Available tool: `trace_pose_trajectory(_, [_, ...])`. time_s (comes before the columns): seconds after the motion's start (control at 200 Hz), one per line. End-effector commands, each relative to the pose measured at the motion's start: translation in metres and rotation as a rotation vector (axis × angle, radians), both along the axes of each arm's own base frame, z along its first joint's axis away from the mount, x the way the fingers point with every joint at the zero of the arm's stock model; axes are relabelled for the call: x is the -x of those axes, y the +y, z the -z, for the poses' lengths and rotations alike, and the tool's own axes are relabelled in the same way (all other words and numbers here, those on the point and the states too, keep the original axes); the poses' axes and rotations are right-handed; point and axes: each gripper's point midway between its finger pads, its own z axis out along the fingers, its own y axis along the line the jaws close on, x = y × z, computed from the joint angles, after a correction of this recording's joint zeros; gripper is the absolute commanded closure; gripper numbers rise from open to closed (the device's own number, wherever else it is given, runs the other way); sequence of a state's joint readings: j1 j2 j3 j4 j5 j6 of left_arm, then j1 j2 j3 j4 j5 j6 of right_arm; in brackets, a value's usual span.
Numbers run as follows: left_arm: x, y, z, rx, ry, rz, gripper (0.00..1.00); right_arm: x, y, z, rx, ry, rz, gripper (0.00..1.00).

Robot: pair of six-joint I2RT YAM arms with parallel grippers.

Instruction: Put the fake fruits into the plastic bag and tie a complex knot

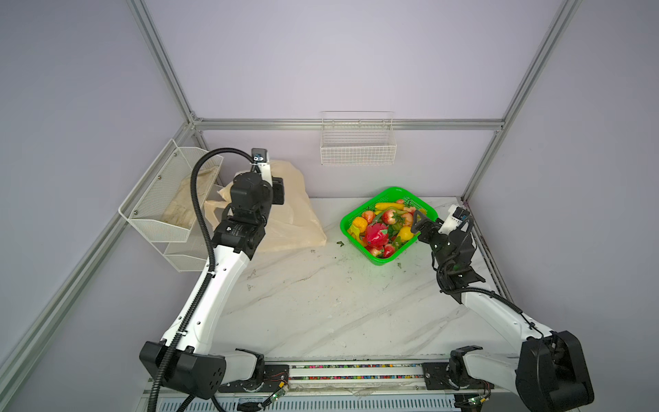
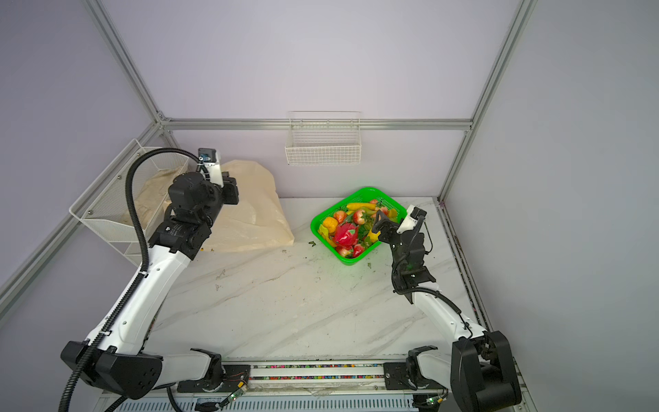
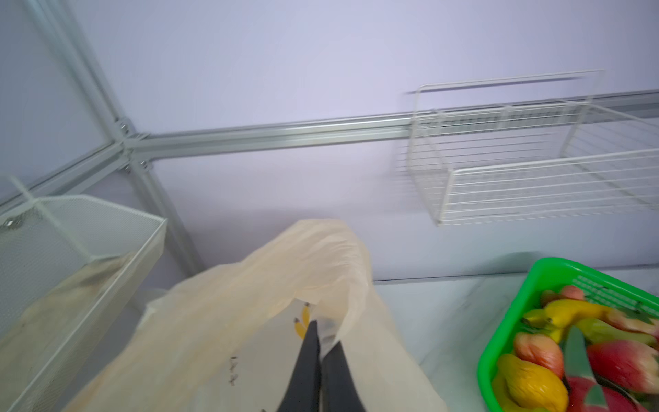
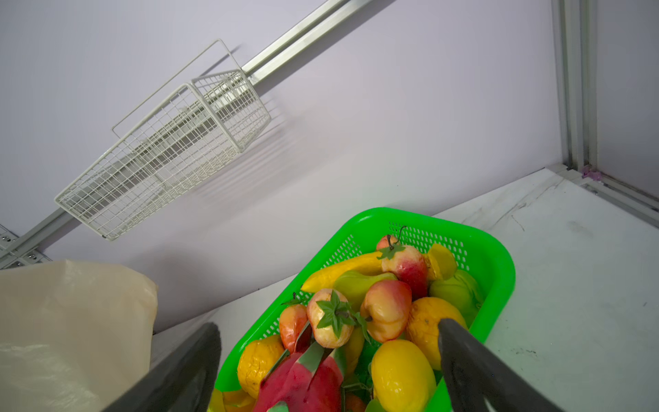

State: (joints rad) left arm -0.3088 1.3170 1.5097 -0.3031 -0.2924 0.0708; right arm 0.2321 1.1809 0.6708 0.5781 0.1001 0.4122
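**Top views.** Marble worktop (image 1: 321,303). White wire basket (image 1: 357,149) on the far wall. Mesh rack (image 1: 153,210) on the left wall, pale cloth inside. Left arm stretched to the far left, its wrist covering its tip and part of the plastic bag (image 1: 289,214), a cream heap standing tall. Right arm bent over the right edge of the green basket (image 1: 387,192), far right, piled with fake fruits (image 1: 376,233).

**Left wrist view, blurred.** Left gripper (image 3: 322,351) clenched on a fold of the bag's rim. Banana prints and dark lettering show.

**Right wrist view.** Right gripper (image 4: 328,342) spread wide and grasping nothing, above glossy yellow, red, green and pink fruits. Bag to the left, apart from the basket.
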Motion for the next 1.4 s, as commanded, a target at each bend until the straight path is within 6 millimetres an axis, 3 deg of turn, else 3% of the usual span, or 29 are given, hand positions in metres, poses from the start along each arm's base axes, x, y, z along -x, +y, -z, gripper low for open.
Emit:
trace_pose_trajectory(0.0, [0.003, -0.031, 0.022, -0.244, 0.068, 0.083, 1.00, 0.001, -0.005, -0.013, 0.044, -0.018, 0.036, 0.03])
trace_pose_trajectory(0.12, [0.005, -0.084, 0.078, -0.376, 0.196, 0.236, 1.00, 0.002, -0.009, -0.015, 0.067, -0.014, 0.053, 0.03])
trace_pose_trajectory(0.14, [0.001, -0.094, 0.099, -0.417, 0.247, 0.255, 1.00, 0.003, -0.010, -0.015, 0.072, -0.013, 0.057, 0.03])
trace_pose_trajectory(0.21, [0.004, -0.106, 0.137, -0.538, 0.358, 0.262, 1.00, 0.005, -0.013, -0.016, 0.078, -0.015, 0.072, 0.03])
trace_pose_trajectory(0.39, [0.010, -0.097, 0.199, -0.654, 0.544, 0.121, 1.00, 0.004, -0.010, -0.010, 0.075, -0.007, 0.057, 0.03])
trace_pose_trajectory(0.625, [0.046, -0.096, 0.295, -0.615, 0.778, 0.157, 1.00, 0.001, -0.006, 0.001, 0.068, 0.018, 0.037, 0.03])
trace_pose_trajectory(0.735, [0.054, -0.103, 0.322, -0.548, 0.838, 0.172, 0.90, 0.000, -0.003, 0.005, 0.053, 0.029, 0.023, 0.03])
trace_pose_trajectory(0.91, [0.066, -0.127, 0.322, -0.373, 0.846, 0.250, 0.62, -0.001, 0.003, 0.014, 0.033, 0.061, -0.008, 0.03])
trace_pose_trajectory(1.14, [0.091, -0.143, 0.287, -0.142, 0.761, 0.375, 0.40, -0.001, 0.018, 0.028, 0.053, 0.136, -0.092, 0.05])
trace_pose_trajectory(1.18, [0.093, -0.140, 0.284, -0.127, 0.748, 0.369, 0.37, -0.001, 0.022, 0.032, 0.054, 0.151, -0.115, 0.06])
trace_pose_trajectory(1.2, [0.095, -0.137, 0.269, -0.106, 0.707, 0.366, 0.35, 0.000, 0.025, 0.034, 0.056, 0.158, -0.124, 0.06])
trace_pose_trajectory(1.26, [0.095, -0.127, 0.255, -0.089, 0.659, 0.327, 0.30, 0.002, 0.030, 0.041, 0.078, 0.193, -0.131, 0.07])
trace_pose_trajectory(1.395, [0.086, -0.092, 0.241, -0.161, 0.572, 0.156, 0.26, 0.011, 0.054, 0.048, 0.158, 0.250, -0.191, 0.07])
